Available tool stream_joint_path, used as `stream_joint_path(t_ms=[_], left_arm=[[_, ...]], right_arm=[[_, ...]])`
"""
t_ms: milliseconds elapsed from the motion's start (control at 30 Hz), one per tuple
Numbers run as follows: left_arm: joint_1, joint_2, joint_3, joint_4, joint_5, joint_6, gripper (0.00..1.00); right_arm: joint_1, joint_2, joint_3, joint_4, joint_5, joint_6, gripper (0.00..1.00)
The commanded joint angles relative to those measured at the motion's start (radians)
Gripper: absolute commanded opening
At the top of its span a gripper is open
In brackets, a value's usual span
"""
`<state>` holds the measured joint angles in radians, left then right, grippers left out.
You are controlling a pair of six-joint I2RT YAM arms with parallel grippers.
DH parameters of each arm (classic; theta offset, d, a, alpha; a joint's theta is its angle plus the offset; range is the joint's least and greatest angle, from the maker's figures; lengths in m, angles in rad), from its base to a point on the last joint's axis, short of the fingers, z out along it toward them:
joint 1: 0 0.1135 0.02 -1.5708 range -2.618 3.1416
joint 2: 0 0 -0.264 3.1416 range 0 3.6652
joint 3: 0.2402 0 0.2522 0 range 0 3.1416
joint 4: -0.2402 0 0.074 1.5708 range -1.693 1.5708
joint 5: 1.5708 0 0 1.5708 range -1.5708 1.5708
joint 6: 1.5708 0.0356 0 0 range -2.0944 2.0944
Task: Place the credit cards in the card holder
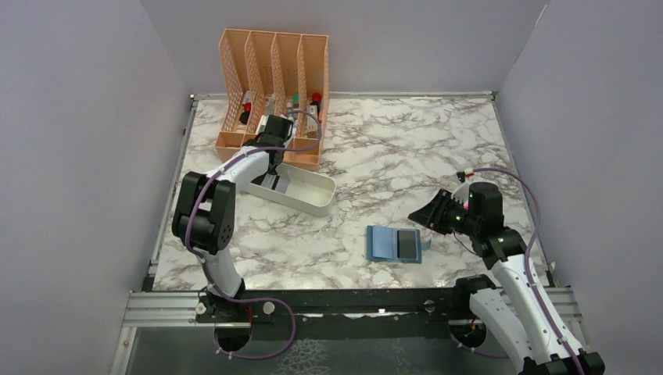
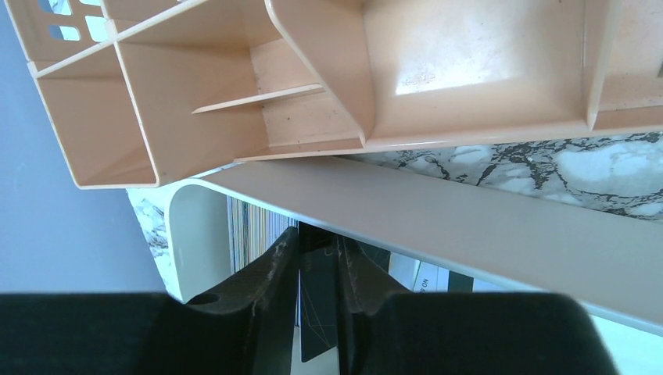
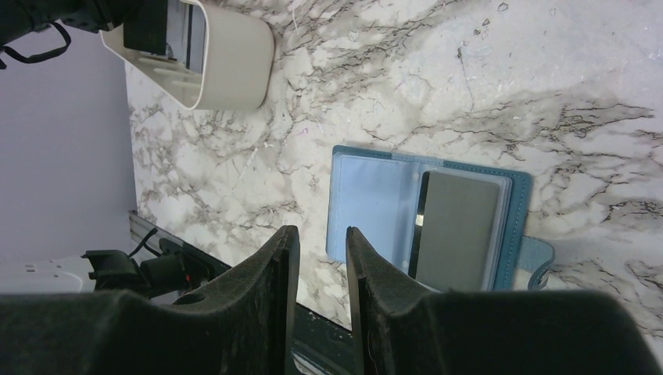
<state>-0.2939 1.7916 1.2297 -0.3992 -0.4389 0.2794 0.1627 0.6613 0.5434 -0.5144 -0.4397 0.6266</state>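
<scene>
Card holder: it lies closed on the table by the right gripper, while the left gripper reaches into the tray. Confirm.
Wrong: the card holder lies open, not closed, as the right wrist view shows. The rest stands: it is on the table by the right gripper, and the left gripper reaches into the tray.

The peach organizer [image 1: 274, 86] is crowding the far side of the white tray [image 1: 311, 197]; bare table [image 1: 406, 156] is lying open around the card holder [image 1: 383, 244].
</scene>
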Motion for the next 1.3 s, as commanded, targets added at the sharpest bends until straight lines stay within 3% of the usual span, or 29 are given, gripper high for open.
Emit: stream_joint_path(t_ms=[0, 367, 567, 833, 1067, 1267], left_arm=[[0.007, -0.027, 0.035, -0.022, -0.031, -0.002, 0.21], [-0.026, -0.083, 0.119, -0.245, 0.094, -0.112, 0.00], [-0.038, -0.190, 0.119, -0.314, 0.171, -0.192, 0.00], [-0.040, -0.333, 0.161, -0.327, 0.422, -0.334, 0.00], [-0.039, -0.450, 0.077, -0.145, 0.847, -0.499, 0.00], [-0.041, -0.563, -0.154, 0.315, 1.157, -0.899, 0.00]], right_arm=[[0.003, 0.004, 0.019, 0.011, -0.010, -0.002, 0.33], [0.003, 0.002, 0.018, 0.019, -0.015, -0.015, 0.33], [0.003, 0.002, 0.004, 0.046, -0.053, -0.009, 0.33], [0.003, -0.037, -0.026, 0.168, -0.210, 0.038, 0.35], [0.003, -0.024, -0.040, 0.316, -0.315, 0.108, 0.36], [0.003, -0.056, -0.114, 0.500, -0.393, 0.219, 0.36]])
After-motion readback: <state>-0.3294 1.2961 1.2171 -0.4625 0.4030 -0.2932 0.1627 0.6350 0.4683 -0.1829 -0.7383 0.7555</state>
